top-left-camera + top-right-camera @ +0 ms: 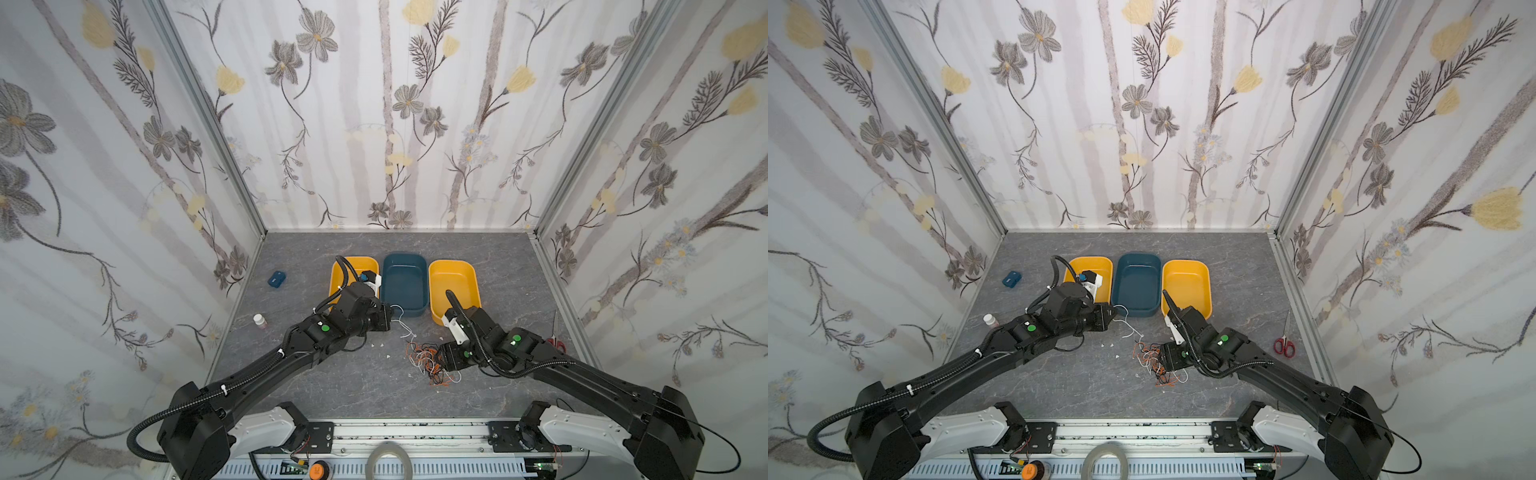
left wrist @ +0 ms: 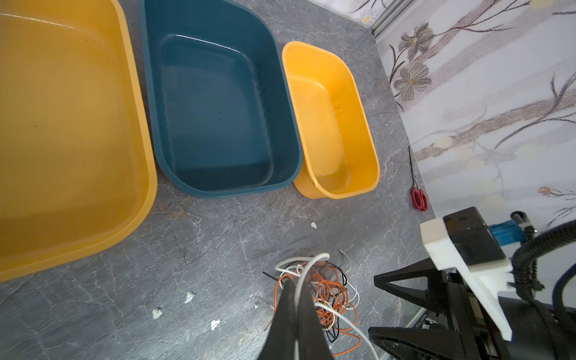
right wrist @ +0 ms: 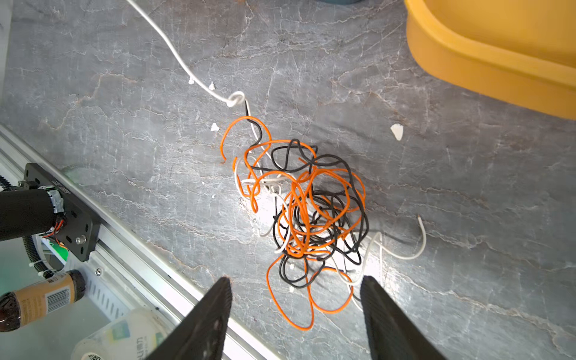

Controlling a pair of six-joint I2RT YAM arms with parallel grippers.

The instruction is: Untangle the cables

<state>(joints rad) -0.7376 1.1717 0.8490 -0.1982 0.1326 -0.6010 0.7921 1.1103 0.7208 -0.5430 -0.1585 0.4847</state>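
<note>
The cables lie in a loose knot of orange, black and white strands on the grey table, seen in both top views. One white cable runs out of the knot to my left gripper, which is shut on it near the blue tub. A small loop sits in that strand. My right gripper stands open just over the near edge of the knot, with an orange loop on the table between its fingers and nothing held.
Three tubs stand in a row behind the cables: yellow, blue, yellow. Red-handled scissors lie by the right wall. A small blue object and a white bottle sit at the left. White scraps dot the table.
</note>
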